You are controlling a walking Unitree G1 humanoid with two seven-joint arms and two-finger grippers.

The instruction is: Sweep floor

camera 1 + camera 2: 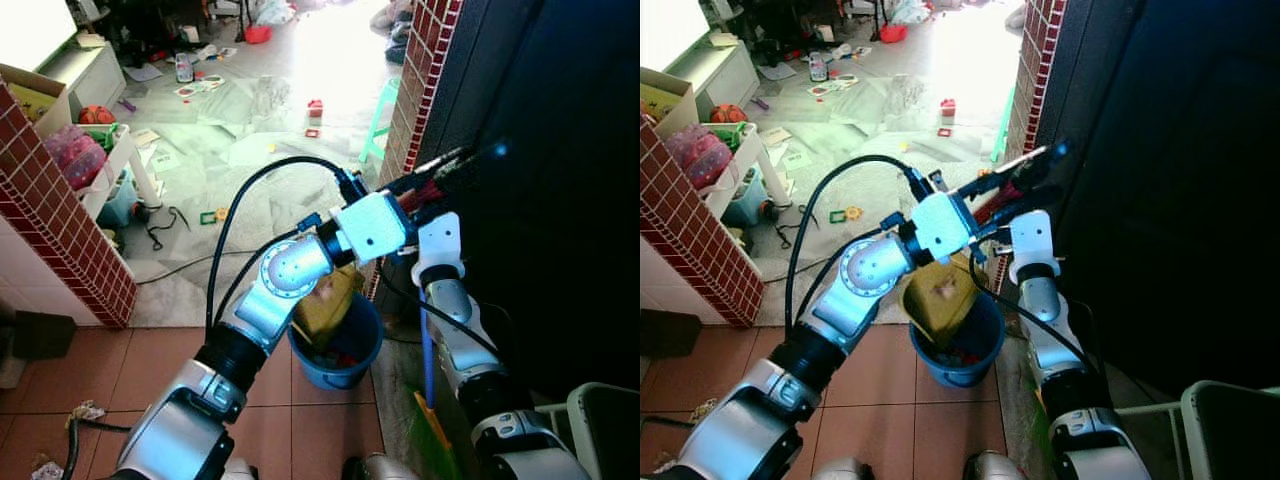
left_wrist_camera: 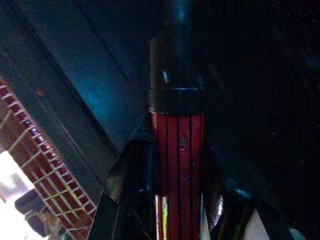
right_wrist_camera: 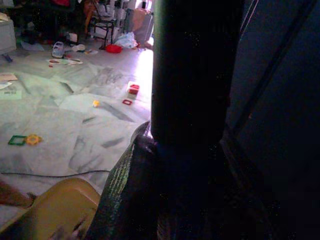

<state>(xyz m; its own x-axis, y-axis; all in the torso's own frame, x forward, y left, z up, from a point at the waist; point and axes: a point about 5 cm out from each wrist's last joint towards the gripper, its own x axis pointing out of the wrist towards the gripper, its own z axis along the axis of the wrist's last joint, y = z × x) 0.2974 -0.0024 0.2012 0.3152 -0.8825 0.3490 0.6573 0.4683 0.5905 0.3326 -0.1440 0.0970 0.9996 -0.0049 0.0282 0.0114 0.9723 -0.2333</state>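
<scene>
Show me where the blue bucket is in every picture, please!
Left eye view: blue bucket low in the middle, under the left arm's elbow.
Right eye view: low centre, between both arms.
Left wrist view: not in it.
Right wrist view: not in it.
Shared landmark: the red brick pillar.

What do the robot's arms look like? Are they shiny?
Yes. The left arm is shiny silver with a round ball-like joint, black rings, and a white box at the wrist. A thick black cable loops over it. The right arm is silver and white with black bands. The fingers are long and black.
</scene>
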